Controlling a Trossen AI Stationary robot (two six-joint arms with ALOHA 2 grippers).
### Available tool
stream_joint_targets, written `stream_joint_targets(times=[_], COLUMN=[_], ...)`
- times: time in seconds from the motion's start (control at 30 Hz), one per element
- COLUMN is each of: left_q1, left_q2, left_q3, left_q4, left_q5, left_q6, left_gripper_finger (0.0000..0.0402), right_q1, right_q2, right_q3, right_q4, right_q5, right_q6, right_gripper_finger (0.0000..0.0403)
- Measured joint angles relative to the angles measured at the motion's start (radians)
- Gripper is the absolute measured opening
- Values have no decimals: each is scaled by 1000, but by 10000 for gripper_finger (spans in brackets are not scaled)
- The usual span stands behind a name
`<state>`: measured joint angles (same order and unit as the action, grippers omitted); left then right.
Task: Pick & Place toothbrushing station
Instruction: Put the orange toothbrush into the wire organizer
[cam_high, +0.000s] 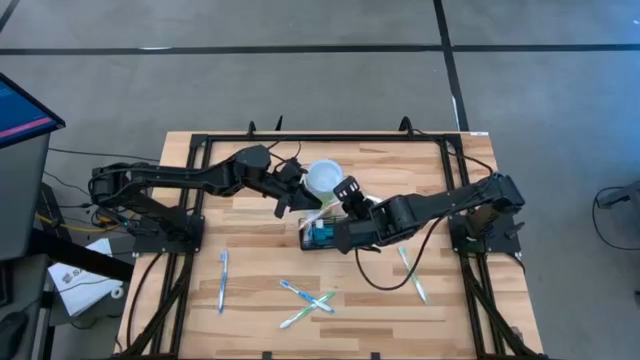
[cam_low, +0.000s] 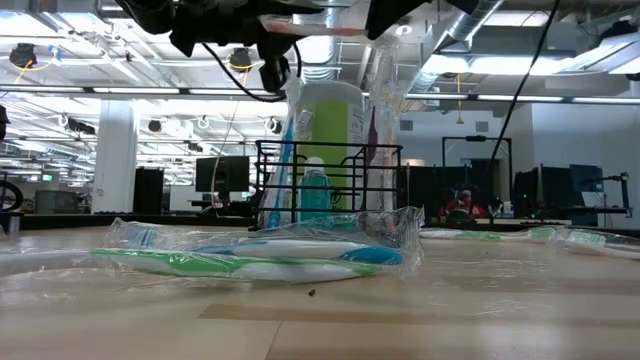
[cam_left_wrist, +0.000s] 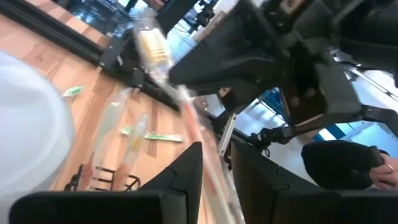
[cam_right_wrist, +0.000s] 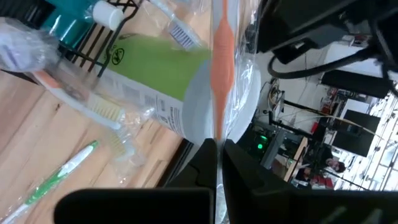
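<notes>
The toothbrushing station (cam_low: 330, 185), a black wire caddy (cam_high: 322, 236), stands on its base at the table's middle. In it stand a lime-green cup (cam_low: 330, 115) and a teal bottle (cam_low: 314, 192). Above it, an orange-and-white toothbrush in clear wrap (cam_right_wrist: 222, 68) hangs between both grippers. My left gripper (cam_left_wrist: 214, 168) comes from the table's left and is part open around it. My right gripper (cam_right_wrist: 219, 152) comes from the right, slanting down, and is shut on the same brush. The brush's bristle head (cam_left_wrist: 152, 45) sticks out beyond the right gripper. My left gripper has the wrapped toothbrush's handle (cam_left_wrist: 210, 146) between its two fingers (cam_left_wrist: 186, 177), which lie nearly level and along the brush. The brush is lifted clear of the table. My right gripper pinches the wrapped brush's orange handle (cam_right_wrist: 219, 124) between its shut fingers (cam_right_wrist: 202, 155), which point along the handle. The brush runs straight out from the fingertips, above the green cup.
Another wrapped brush (cam_right_wrist: 102, 111) leans out of the caddy. Loose wrapped toothbrushes lie on the table: one near left (cam_high: 222, 280), a crossed pair at the near middle (cam_high: 305, 298), one at the right (cam_high: 412, 272). A black frame (cam_high: 200, 140) borders the table.
</notes>
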<state>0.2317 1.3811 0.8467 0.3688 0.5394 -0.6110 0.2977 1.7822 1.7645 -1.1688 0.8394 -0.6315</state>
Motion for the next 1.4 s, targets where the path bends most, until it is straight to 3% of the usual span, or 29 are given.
stream_joint_targets(times=[0.5,1.4], left_q1=[-1,-17], left_q2=[0,0], left_q3=[0,0], left_q4=[-80,-70], left_q5=[-15,7], left_q6=[-9,-45], left_gripper_finger=[80,80], right_q1=[-5,-26], right_q2=[6,6], right_q3=[0,-3], right_q4=[4,91], right_q5=[0,-56], right_q6=[1,-32], right_gripper_finger=[0,0])
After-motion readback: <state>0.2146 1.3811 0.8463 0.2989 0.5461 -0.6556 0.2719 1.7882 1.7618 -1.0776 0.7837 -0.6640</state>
